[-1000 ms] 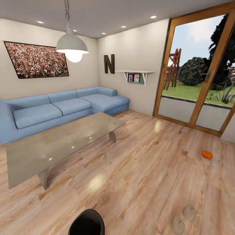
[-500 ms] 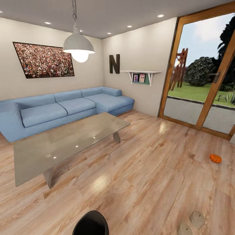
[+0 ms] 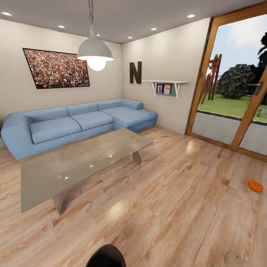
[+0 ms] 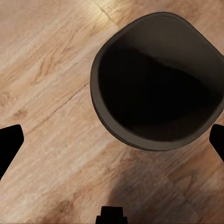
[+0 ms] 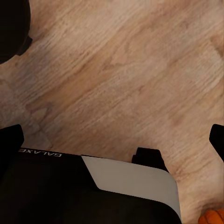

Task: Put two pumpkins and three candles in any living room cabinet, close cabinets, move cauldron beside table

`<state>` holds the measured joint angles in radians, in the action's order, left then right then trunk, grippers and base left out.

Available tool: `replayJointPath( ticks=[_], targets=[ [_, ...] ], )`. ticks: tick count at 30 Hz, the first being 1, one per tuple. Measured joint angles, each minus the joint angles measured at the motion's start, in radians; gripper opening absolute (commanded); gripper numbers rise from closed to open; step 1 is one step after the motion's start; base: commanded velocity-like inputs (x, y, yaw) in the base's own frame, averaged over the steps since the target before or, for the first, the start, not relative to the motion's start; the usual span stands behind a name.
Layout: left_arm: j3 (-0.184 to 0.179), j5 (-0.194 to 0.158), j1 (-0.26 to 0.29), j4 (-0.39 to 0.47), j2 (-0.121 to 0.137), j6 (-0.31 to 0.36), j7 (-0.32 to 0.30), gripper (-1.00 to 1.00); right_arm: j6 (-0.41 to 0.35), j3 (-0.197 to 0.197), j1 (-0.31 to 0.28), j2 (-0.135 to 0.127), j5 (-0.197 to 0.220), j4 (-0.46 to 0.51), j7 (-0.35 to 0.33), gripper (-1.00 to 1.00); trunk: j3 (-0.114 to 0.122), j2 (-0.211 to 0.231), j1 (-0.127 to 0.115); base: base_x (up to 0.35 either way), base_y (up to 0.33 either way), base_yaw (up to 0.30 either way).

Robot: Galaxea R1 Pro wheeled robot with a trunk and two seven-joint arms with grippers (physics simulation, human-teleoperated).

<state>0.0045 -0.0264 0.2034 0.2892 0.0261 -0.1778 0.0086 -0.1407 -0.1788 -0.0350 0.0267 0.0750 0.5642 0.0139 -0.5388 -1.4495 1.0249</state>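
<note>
Left claw [image 4: 112,135] spread wide, holding nothing, over black cauldron [image 4: 156,79] on wood floor [image 3: 174,207]. Right claw [image 5: 112,140] spread, empty. 1 pumpkin [image 3: 255,186] on floor nr glass door [image 3: 231,85]; 1 pale candle [image 3: 233,259] at btm edge.

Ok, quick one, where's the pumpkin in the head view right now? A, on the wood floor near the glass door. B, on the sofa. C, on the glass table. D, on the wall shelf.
A: the pumpkin lies on the bare wood floor at the right, in front of the glass door, well apart from the table and sofa.
</note>
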Motion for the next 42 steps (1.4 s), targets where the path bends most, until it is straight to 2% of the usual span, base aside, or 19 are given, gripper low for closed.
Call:
replayJointPath(
  ticks=[12,15,19,42],
  targets=[
    [0.000,0.000,0.000,0.000,0.000,0.000,0.000,1.00,0.000,-0.003,0.000,0.000,0.000,0.000,0.000,1.00,0.000,0.000,0.000,0.081,0.021,0.092],
    [0.000,0.000,0.000,0.000,0.000,0.000,0.000,1.00,0.000,-0.026,0.000,0.000,0.000,0.000,0.001,1.00,0.000,0.000,0.000,0.033,0.011,0.042],
    [0.000,0.000,0.000,0.000,0.000,0.000,0.000,1.00,0.000,-0.034,0.000,0.000,0.000,0.000,0.001,1.00,0.000,0.000,0.000,0.008,0.003,0.011],
    [0.000,0.000,0.000,0.000,0.000,-0.001,0.000,1.00,0.000,-0.036,0.000,0.000,0.000,0.000,0.003,1.00,0.000,0.000,0.000,0.033,-0.017,0.019]
  ],
)
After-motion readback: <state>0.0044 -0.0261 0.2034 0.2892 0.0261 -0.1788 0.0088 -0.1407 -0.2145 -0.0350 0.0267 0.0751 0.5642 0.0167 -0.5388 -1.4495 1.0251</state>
